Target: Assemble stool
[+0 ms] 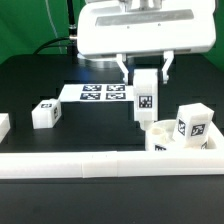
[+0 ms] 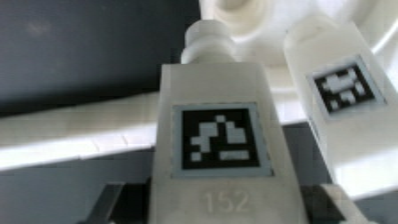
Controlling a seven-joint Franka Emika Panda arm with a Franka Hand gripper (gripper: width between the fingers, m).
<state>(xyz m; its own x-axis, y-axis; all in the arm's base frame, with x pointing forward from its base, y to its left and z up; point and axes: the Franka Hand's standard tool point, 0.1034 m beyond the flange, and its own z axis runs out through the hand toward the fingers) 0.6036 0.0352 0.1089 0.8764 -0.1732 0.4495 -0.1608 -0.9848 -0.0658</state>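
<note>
The held leg (image 1: 145, 100) hangs upright in the pincer (image 1: 145, 74), whose jaws are clamped on its upper sides. Its tag faces the exterior camera and its narrow stud end points down at the seat (image 1: 160, 133), probably so the stud can be lined up with a socket and screwed in. The seat lies on the table (image 1: 40, 195) toward the exterior view's right, just behind the long rail (image 1: 90, 163), which likely serves as a stop to brace it. A second leg (image 1: 194, 125) stands on the seat just beside the held one, so the held leg has to come down without knocking it. A third leg (image 1: 45, 114) lies loose well apart, toward the exterior view's left, near the marker board (image 1: 100, 93). In the wrist view the held leg (image 2: 221, 130) takes up the middle of the frame and hides the target socket. Whether the stud already touches the seat cannot be told, and the rail covers the seat's near edge.
</note>
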